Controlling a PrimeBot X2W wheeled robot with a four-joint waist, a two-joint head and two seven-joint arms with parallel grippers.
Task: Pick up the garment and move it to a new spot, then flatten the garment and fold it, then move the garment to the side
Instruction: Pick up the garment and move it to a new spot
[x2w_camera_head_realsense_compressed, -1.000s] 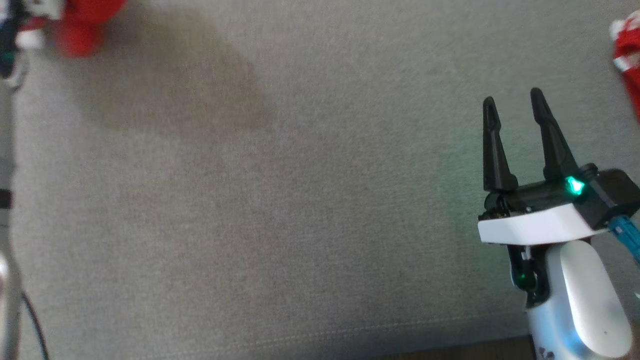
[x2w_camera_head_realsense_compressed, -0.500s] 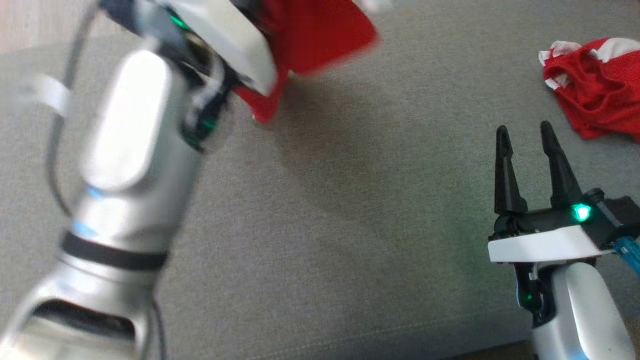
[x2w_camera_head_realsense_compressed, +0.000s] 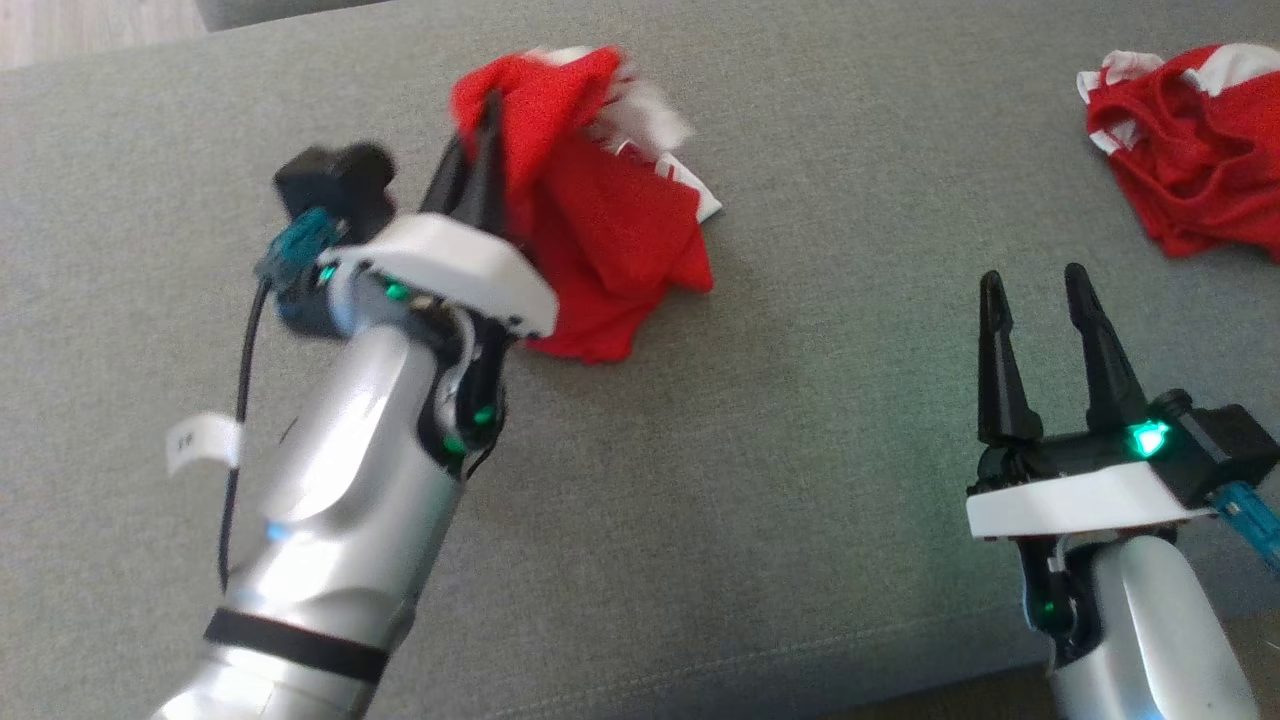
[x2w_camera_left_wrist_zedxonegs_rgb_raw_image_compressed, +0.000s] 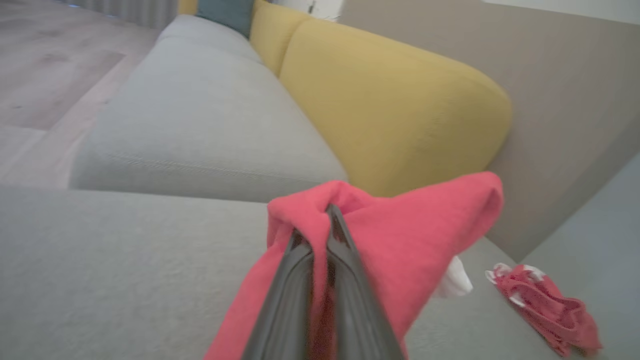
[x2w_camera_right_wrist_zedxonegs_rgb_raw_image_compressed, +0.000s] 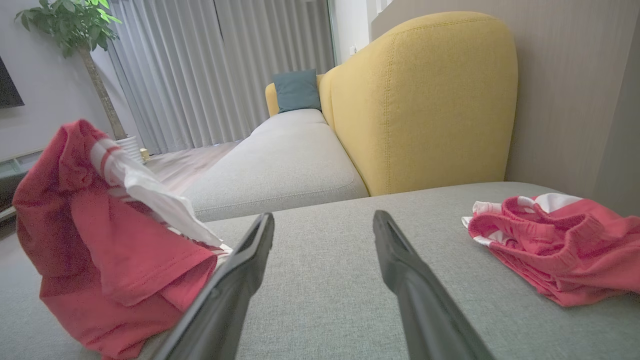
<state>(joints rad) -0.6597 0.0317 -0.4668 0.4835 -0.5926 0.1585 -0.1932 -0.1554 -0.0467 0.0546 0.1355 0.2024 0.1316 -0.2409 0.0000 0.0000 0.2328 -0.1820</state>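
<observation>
Head view: left gripper (x2w_camera_head_realsense_compressed: 480, 120) pinches the red garment (x2w_camera_head_realsense_compressed: 600, 250); right gripper (x2w_camera_head_realsense_compressed: 1035, 290) gapes wide, empty.

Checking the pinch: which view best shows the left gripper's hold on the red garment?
Left wrist view: the left gripper is shut on a fold of the red garment, close-up. Head view shows the grip partly hidden by cloth; right wrist view shows the bunched garment.

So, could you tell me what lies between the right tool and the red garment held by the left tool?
Nothing but bare grey sofa cushion: in the head view, the stretch from the right tool to the garment carries no object.
</observation>
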